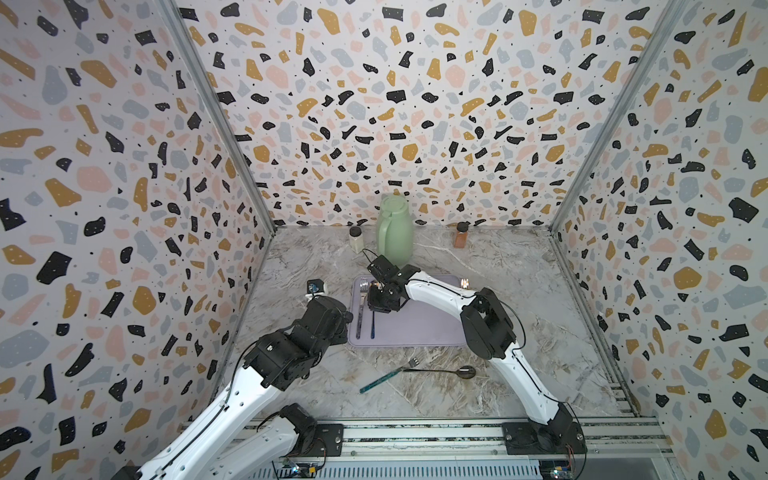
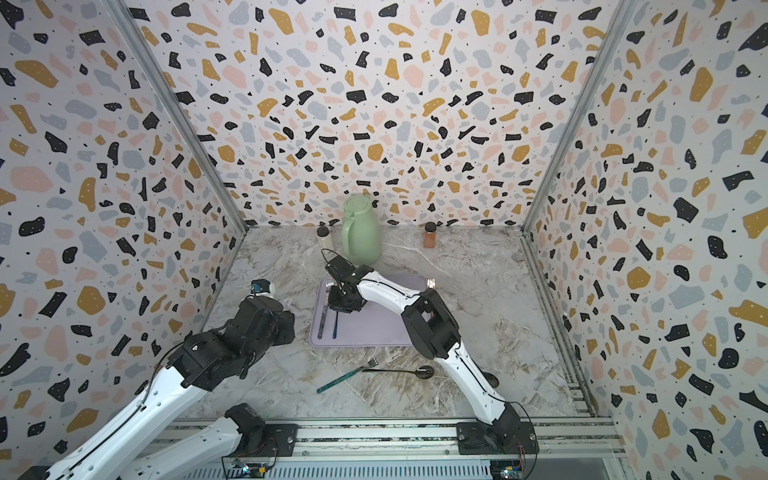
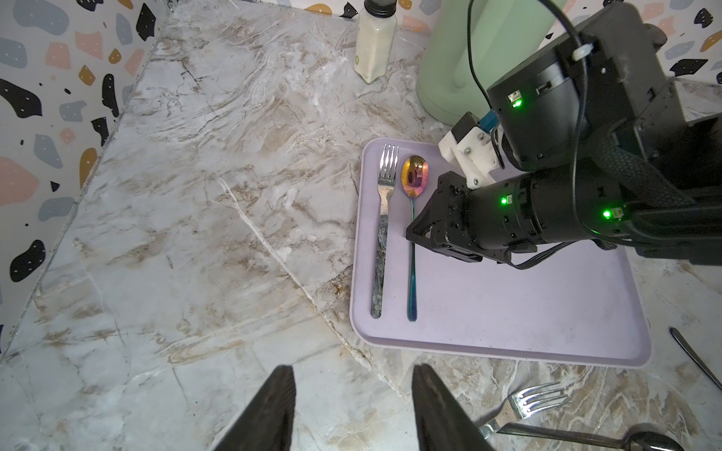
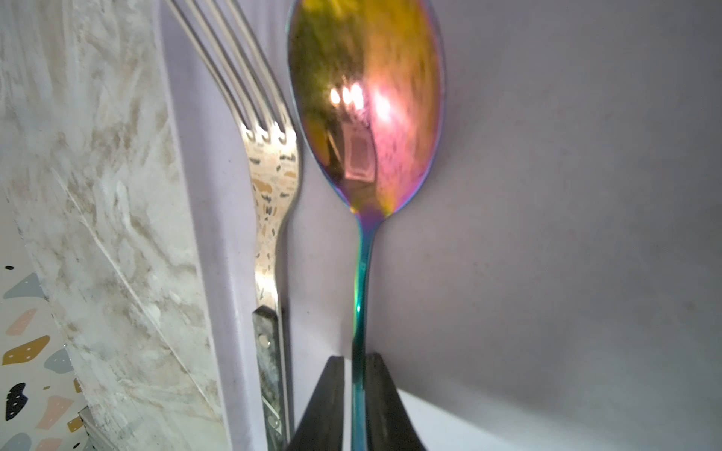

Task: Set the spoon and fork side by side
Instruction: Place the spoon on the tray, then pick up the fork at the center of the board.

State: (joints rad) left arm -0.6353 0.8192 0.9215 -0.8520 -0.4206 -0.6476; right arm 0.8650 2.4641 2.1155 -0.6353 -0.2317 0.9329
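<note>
rainbow spoon (image 3: 415,177): flat on the lavender tray (image 3: 508,312), bowl toward the back wall, parallel to the fork and just beside it on its right. In both top views the rainbow spoon (image 1: 372,328) only shows its lower handle, the rest is under the right arm's wrist.
mottled-handle fork (image 3: 385,218): flat along the tray's left rim, tines toward the back, thin gap to the spoon (the right wrist view (image 4: 273,187) is too close and blurry to say if the bowl brushes it).
right gripper (image 4: 355,357): down over the spoon's handle, jaws narrow, one finger (image 4: 332,398) each side. A sliver of tray shows between that finger and the handle, so it isn't pinching.
left gripper (image 3: 353,371): just off the tray's left side over bare marble table (image 3: 195,195), jaws moderately apart, nothing between. From above it's hidden under its own arm.
teal-handled fork (image 1: 384,378) + black spoon (image 1: 465,371): on the marble in front of the tray, overlapping at the fork's neck. Both are cut off in the left wrist view.
shiny bit (image 1: 464,283): at the tray's far right corner, mostly behind the right arm, can't tell what.
back row: green jug (image 1: 395,232), pale bottle (image 1: 356,240), brown jar (image 1: 461,237).
</note>
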